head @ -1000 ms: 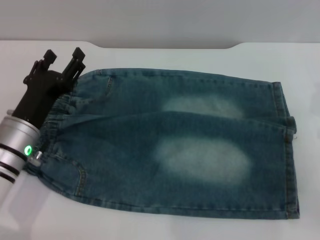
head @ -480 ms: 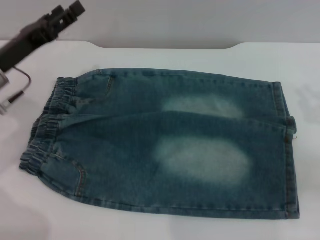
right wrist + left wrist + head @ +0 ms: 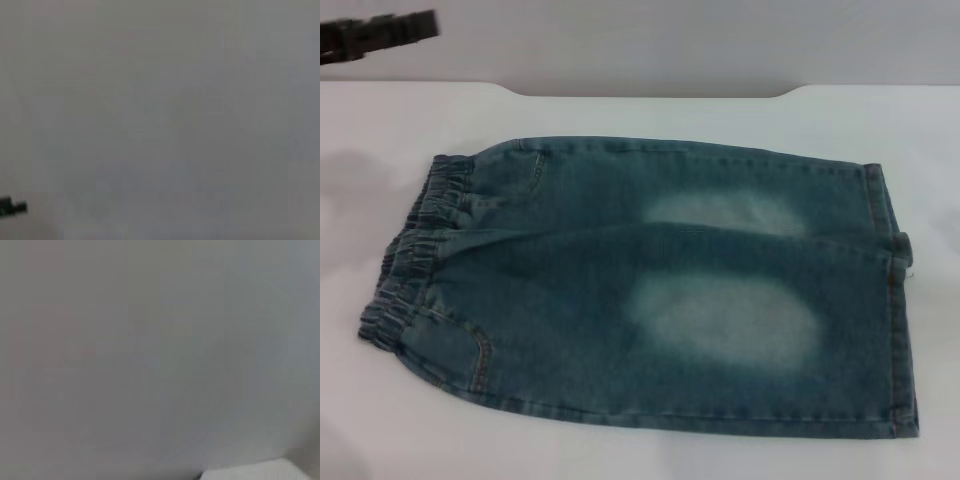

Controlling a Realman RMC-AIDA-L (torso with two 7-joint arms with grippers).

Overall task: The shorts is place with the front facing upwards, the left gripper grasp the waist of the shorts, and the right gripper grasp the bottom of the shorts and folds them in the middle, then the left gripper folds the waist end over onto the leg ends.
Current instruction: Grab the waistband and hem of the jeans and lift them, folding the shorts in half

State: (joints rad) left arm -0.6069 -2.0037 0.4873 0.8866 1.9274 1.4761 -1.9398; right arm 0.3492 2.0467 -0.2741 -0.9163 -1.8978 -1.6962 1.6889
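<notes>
**Inspector A:** Position of the shorts point(image 3: 650, 285)?

**Inspector B:** They lie flat on the tabletop point(image 3: 650, 110), lengthwise across the head view. The waist point(image 3: 412, 255) is at the robot's left, the leg ends point(image 3: 900, 300) at its right. One leg lies nearer the robot, the other behind it.

**Inspector A:** And the arms?

**Inspector B:** The left claw point(image 3: 380, 35) sits high at the far left, behind the waist and well apart from it. Its jaw state cannot be told.

the shorts point(image 3: 650, 290) are matt faded denim cloth, lying on a smooth white table point(image 3: 620, 455).
</notes>
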